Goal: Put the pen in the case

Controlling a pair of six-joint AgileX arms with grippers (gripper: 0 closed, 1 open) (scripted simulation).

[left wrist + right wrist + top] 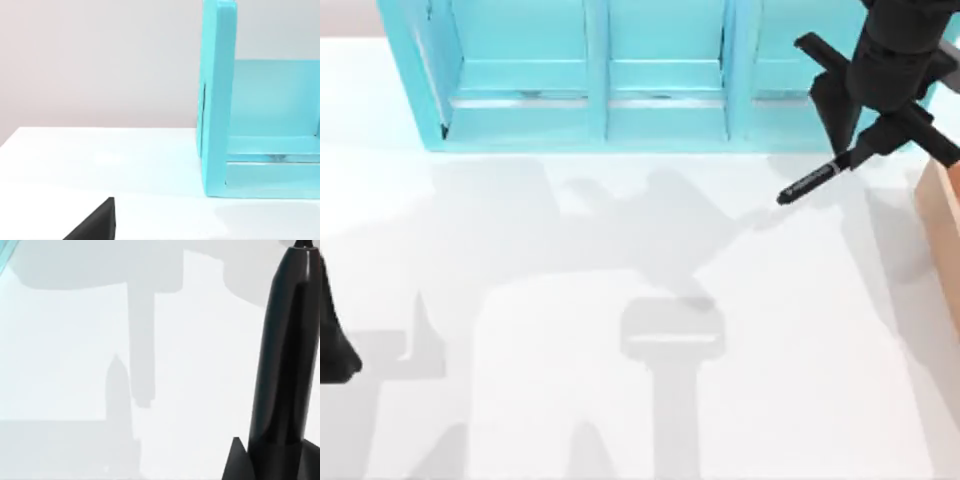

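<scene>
The right claw (865, 150) is hanging above the far right part of the worktop (620, 300), just in front of the turquoise case (590, 75), and it is clamping the black pen (812, 182) by its upper end. The pen is slanting down and toward the top view's left, its free tip clear of the worktop. In the right wrist view the pen's dark barrel (282, 370) is reaching away over the white surface.

The case is standing open-fronted along the far edge, split by uprights into compartments, with its side wall (217, 100) close in the left wrist view. The left arm is sitting parked at the left edge, and I cannot tell how its claw (335, 345) is standing.

The risks, as I judge them: the grip is taking only the pen's end, so the long free part could swing or slip loose during the carry. The slanted tip could also strike a divider or the front lip of a compartment and be knocked out of the hold. A brown object (942, 230) at the right edge is crowding the arm's side.

There is pale lettering along the pen's barrel, too small to read.
</scene>
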